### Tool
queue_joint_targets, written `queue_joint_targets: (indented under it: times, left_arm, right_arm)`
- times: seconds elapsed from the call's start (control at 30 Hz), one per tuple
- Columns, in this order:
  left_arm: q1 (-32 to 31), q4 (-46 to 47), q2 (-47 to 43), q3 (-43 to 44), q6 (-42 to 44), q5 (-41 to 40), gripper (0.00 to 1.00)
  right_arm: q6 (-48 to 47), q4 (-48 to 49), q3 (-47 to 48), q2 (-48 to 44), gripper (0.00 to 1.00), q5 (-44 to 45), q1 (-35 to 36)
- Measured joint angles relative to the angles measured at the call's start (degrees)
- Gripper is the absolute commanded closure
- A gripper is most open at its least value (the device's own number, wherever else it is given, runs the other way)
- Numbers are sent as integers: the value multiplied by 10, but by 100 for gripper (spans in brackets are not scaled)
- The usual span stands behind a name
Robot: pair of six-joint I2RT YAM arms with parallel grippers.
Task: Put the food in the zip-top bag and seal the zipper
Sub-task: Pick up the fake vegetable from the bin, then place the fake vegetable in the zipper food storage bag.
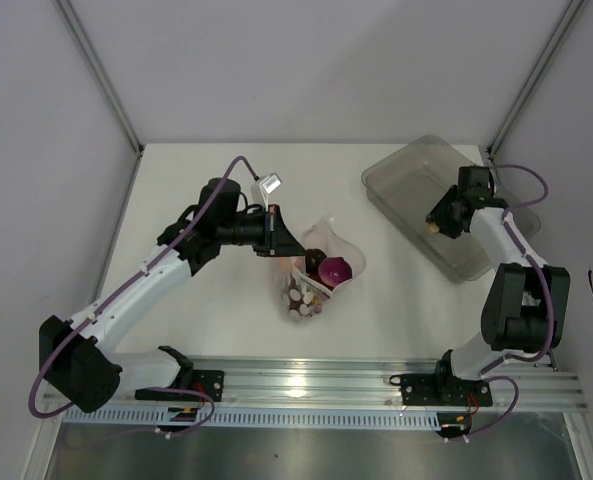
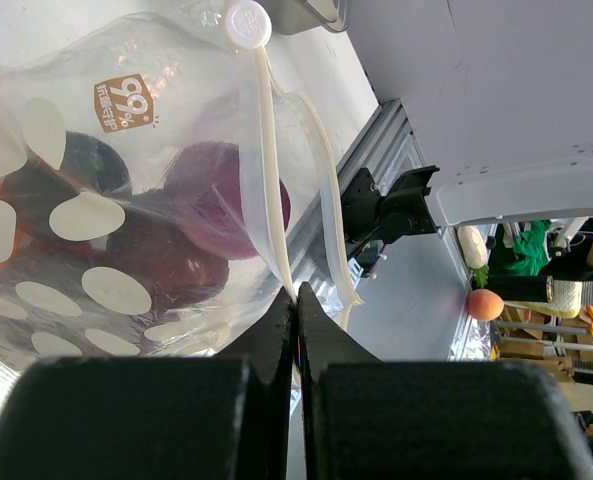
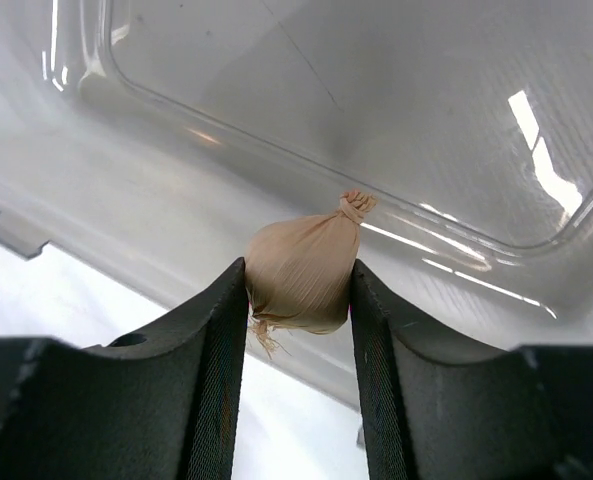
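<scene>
With the zipper (image 2: 267, 150) pinched by the left jaws, the tan bulb (image 3: 298, 277) clamped by the right jaws should next be carried into the zip-top bag (image 1: 351, 250).

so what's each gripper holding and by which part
Left gripper pinches the zip-top bag by its zipper strip. Right gripper clamps a tan bulb-like piece across its sides.

The white table (image 1: 396, 320) carried two things, and the zip-top bag (image 1: 301, 298) was one, its lower end down on the surface with dark and purple food (image 1: 334, 268) showing through the plastic. Beyond the bag and off to its right lay a clear rigid bin (image 1: 401, 175), well apart from it. On the bag's near side ran the metal rail (image 1: 306, 378).
</scene>
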Motion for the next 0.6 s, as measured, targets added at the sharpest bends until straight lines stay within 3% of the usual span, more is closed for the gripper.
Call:
queue_joint_targets:
  times: [0.3,0.6]
  left_arm:
    - [0,-1,-6,0,0,-3,99]
    - [0,-4,-6,0,0,-5,99]
  right_arm:
    - [-9,-40,10,-102,70,-9,40]
    - [-10,-77,30,-214,71,-35,214]
